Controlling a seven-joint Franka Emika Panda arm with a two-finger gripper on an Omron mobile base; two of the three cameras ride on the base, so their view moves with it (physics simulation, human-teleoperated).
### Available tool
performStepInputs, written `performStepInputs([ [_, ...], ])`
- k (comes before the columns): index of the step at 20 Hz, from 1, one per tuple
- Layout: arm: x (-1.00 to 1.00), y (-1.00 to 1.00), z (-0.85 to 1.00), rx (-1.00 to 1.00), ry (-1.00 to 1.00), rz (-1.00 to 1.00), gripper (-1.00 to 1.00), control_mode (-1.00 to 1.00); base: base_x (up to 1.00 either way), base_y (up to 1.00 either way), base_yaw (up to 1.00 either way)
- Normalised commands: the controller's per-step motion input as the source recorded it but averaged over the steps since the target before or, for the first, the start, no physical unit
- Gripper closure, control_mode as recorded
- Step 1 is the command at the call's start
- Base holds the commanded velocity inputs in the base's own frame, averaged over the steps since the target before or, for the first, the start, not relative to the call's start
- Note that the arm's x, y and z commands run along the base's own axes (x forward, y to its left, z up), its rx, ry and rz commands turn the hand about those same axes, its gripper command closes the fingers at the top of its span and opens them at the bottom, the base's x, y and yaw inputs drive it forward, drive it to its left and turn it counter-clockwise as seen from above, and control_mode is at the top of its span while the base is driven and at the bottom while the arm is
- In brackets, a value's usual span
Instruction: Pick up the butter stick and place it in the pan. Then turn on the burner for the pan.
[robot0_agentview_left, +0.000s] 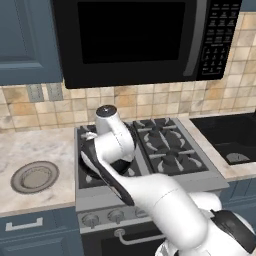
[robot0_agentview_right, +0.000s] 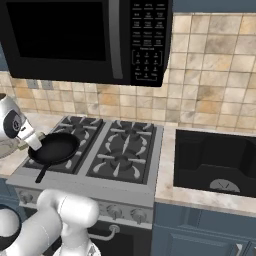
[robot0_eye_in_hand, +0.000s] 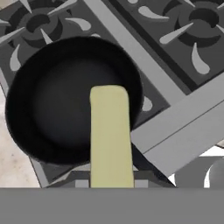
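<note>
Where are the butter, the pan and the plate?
butter (robot0_eye_in_hand: 110, 135), hand view, middle of the pale bar, hanging over the pan.
pan (robot0_agentview_right: 54, 147), right base view, black inside bottom.
plate (robot0_agentview_left: 34, 177), left base view, grey middle, on the counter left of the stove.

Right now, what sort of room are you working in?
A home kitchen, by the look of it: a silver gas stove with a black pan on it, a black microwave mounted above, and a dark sink set in the counter.

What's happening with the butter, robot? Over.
Pincer shut on butter stick. Stick held above the pan, not yet dropped. Nothing in the way. Over.
</note>
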Motion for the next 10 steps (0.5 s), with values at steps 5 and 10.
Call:
performStepInputs([
  [5, 0.17, -0.49, -0.06, 0.05, 0.04, -0.06, 1.0, -1.0, 0.0, 0.0, 0.0],
  [10, 0.27, -0.25, -0.17, 0.0, 0.07, -0.07, 1.0, -1.0, 0.0, 0.0, 0.0],
])
